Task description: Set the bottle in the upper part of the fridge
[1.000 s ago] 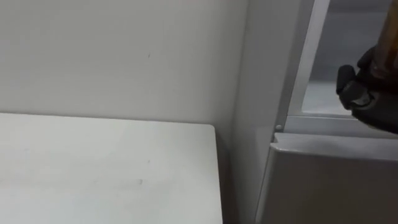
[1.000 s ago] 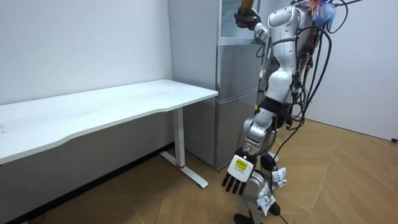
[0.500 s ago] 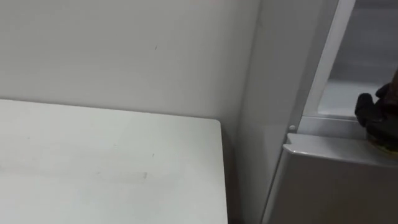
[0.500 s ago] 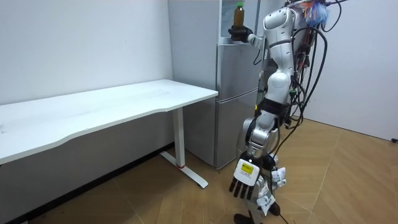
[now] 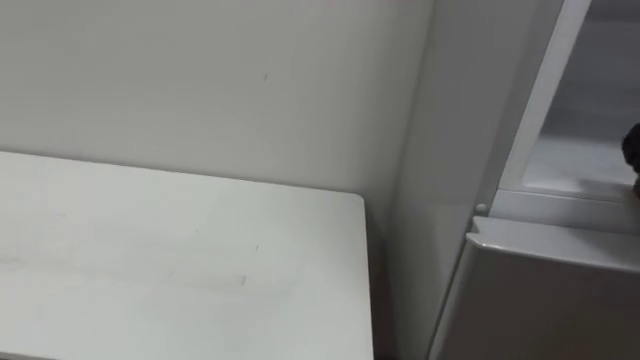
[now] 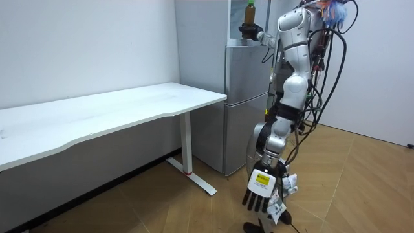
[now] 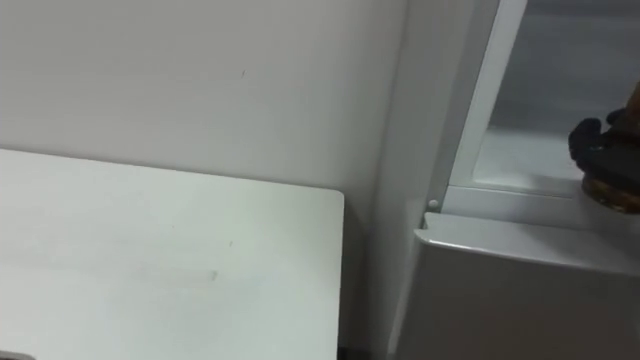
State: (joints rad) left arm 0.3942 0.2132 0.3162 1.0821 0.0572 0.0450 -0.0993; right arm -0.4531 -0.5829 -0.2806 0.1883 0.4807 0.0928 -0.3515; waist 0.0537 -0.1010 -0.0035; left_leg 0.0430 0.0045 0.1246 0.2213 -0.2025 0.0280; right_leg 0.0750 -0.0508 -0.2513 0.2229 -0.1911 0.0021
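Watching remotely, I saw the right hand [image 6: 248, 30] curled round the lower part of the bottle [image 6: 250, 10], which was upright at the opening of the upper fridge [image 6: 233, 21] (the left hand [image 6: 258, 193] hung low, fingers straight).

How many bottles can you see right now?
1. The bottle is upright at the open upper fridge compartment, with the right robot hand curled round its base. Others may be hidden deeper inside.
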